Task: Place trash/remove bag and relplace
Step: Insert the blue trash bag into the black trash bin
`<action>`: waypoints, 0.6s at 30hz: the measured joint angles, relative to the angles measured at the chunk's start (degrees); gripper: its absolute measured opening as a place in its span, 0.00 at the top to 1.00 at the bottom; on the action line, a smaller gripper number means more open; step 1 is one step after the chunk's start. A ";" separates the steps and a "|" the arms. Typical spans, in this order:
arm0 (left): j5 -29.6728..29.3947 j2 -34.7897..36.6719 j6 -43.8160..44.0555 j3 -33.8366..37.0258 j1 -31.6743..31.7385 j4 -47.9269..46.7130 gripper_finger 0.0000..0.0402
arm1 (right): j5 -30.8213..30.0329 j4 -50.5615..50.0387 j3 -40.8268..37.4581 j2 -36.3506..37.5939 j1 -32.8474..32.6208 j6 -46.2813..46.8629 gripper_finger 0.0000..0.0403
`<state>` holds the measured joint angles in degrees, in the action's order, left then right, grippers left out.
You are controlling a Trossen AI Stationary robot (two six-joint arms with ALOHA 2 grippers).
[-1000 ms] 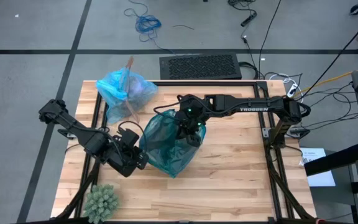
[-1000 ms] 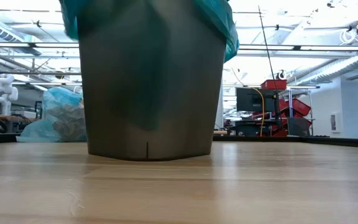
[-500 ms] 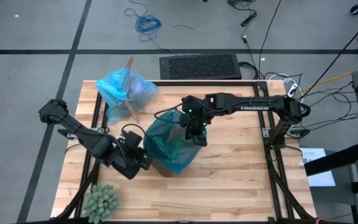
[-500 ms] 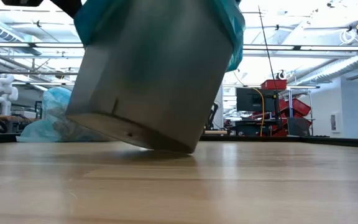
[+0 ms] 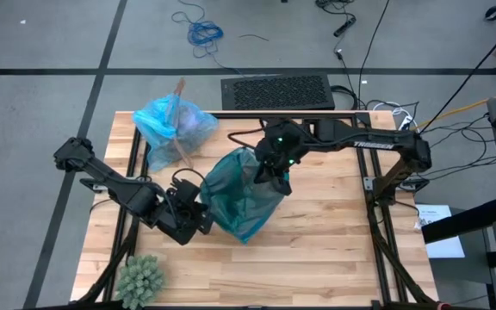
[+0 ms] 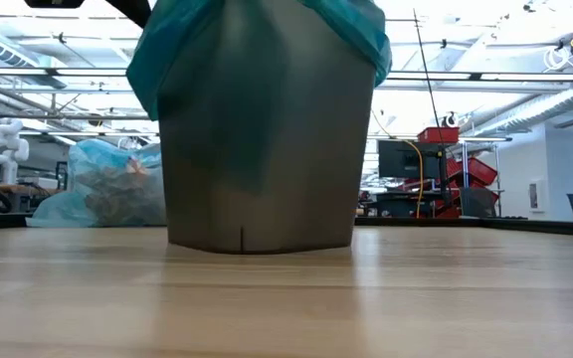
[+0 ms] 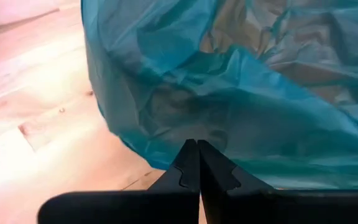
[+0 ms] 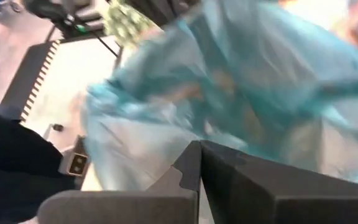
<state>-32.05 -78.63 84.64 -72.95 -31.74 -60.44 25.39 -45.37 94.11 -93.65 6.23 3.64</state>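
A grey bin point(image 6: 262, 169) stands upright on its base at the table's middle. A teal-green plastic bag point(image 5: 244, 196) lines it, and its rim folds over the top point(image 6: 267, 30). The light blue bag point(image 5: 175, 125) lies at the far left, with brown wadded trash point(image 6: 117, 184) showing through it. My left gripper point(image 5: 203, 217) is shut at the bin's near-left side. My right gripper point(image 5: 275, 176) is shut at the bin's far-right rim. My left gripper has its shut fingertips point(image 7: 194, 149) on the teal bag's overhanging skirt point(image 7: 166, 134), near its lower edge, on the bin's near-left side. It slants down from the table's left. The plastic flares out from the bin wall there point(image 6: 142, 85). How many layers it holds I cannot tell. My right gripper is shut on the teal bag's rim point(image 8: 229, 134) at the bin's far-right side, slanting down from the table's right. The wrist view is blurred, so I cannot tell whether it holds an edge or a fold. The bag stays draped over the bin.
A green spiky ball point(image 5: 140, 277) sits at the near-left corner. A black grille-like panel point(image 5: 278, 91) lies on the floor just beyond the far edge. The near-right half of the wooden table point(image 5: 334, 250) shows bare boards.
My right gripper has risen and gone toward the table's right edge, still shut. Half a second ago the bin tipped onto its right bottom edge; it now stands flat again, a little farther right. My left gripper has sunk slightly beside it.
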 joint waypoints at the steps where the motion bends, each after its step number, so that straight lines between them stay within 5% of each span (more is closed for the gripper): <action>1: -0.03 0.00 -0.14 -0.34 0.01 0.00 1.00 | -0.15 -0.05 1.17 -0.04 -0.58 0.02 1.00; 8: -0.81 0.00 -5.13 -4.69 -0.01 -0.24 1.00 | -2.17 -2.85 13.39 -3.63 -4.55 0.22 1.00; 18: -9.40 2.12 -8.61 -11.94 -2.07 -3.72 1.00 | -14.55 -29.20 40.95 -23.36 -10.71 -3.67 1.00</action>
<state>-41.45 -76.51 76.02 -84.89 -33.80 -64.16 10.85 -74.57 135.06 -117.00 -4.49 -0.03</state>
